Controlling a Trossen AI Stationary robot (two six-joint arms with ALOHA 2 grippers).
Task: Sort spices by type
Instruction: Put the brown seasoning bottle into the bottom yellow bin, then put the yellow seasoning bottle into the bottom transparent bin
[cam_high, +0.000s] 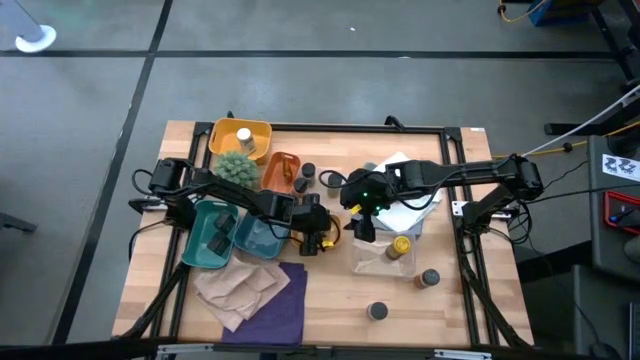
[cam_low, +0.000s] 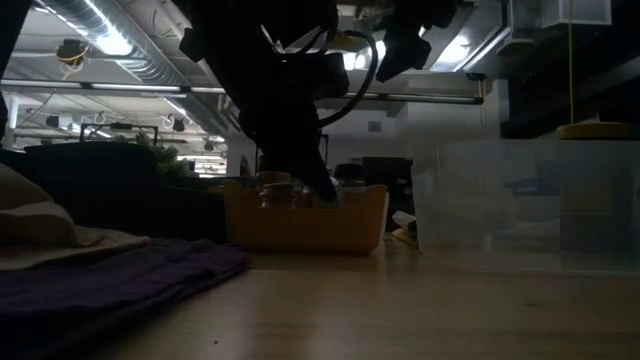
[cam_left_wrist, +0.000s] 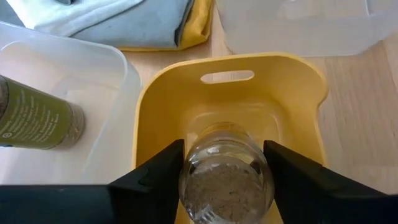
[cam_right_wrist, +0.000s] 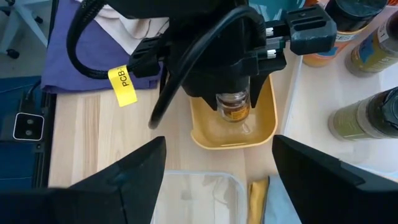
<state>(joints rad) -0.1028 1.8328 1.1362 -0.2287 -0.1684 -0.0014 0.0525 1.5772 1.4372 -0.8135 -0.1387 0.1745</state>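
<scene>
A grey floor (cam_high: 300, 85) surrounds the wooden table (cam_high: 330, 300), crossed by dark seam lines, with a white object (cam_high: 35, 38) at about 10 o'clock and yellow cables (cam_high: 590, 130) trailing off toward 3 o'clock. From table height the room behind is dim, with bright strip lights (cam_low: 105, 40) and ducting (cam_low: 150, 70) overhead toward 11 o'clock.

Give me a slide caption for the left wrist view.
Left gripper lowers a spice jar into the small yellow tray; a green-labelled jar stands in the clear bin alongside.
</scene>
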